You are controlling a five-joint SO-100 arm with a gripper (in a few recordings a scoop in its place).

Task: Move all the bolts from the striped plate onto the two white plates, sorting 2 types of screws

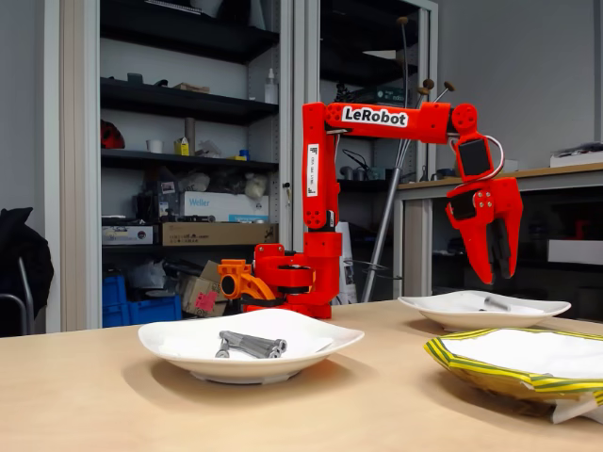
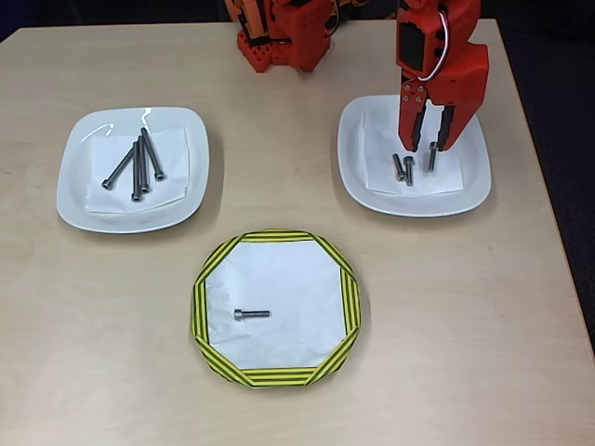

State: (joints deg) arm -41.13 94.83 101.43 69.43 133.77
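Overhead view: red pincer [image 2: 429,139], parted and empty, above right white plate [image 2: 469,190] holding three short bolts [image 2: 407,169]; long bolts [image 2: 138,165] on left plate [image 2: 74,200]; one bolt [image 2: 251,314] on striped plate [image 2: 335,358].

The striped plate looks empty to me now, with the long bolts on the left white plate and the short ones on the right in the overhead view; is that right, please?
Not quite: the striped plate is not empty. The overhead view shows one bolt lying on it. The long bolts on the left white plate and the short ones on the right plate are as you say.
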